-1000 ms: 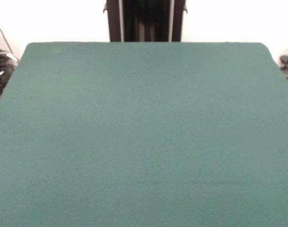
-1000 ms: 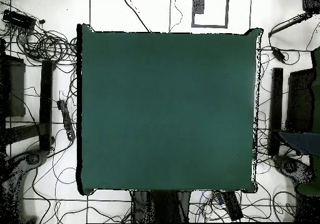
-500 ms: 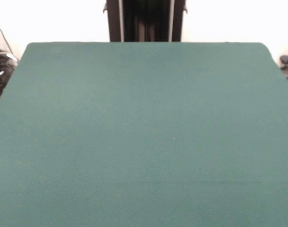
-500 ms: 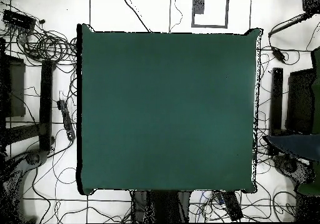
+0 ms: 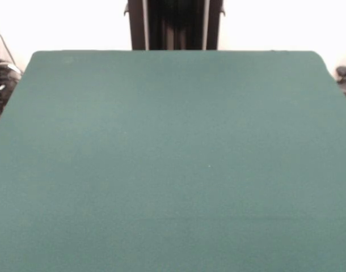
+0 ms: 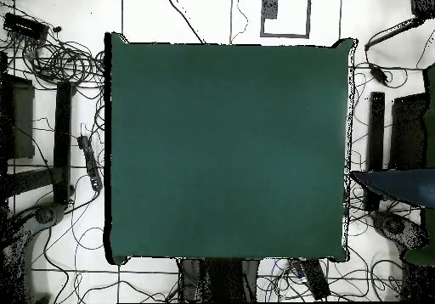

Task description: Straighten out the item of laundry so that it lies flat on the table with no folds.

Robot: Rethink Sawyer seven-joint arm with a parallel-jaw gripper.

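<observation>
**Blue shape edges toward table**

Crept further in from the overhead view's right edge since a second ago: blue fabric point(image 6: 399, 186), pointed tip just beside the green table point(image 6: 225, 148); jeans or sleeve, cannot tell. Gripper out of sight in both views.

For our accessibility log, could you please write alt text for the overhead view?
A green table fills the middle, with nothing on it. A dark blue shape reaches in from the right edge, just short of the table. Cables litter the white floor around it.

Blue cloth point(image 6: 395, 185) just beside the green table point(image 6: 229, 148).
</observation>
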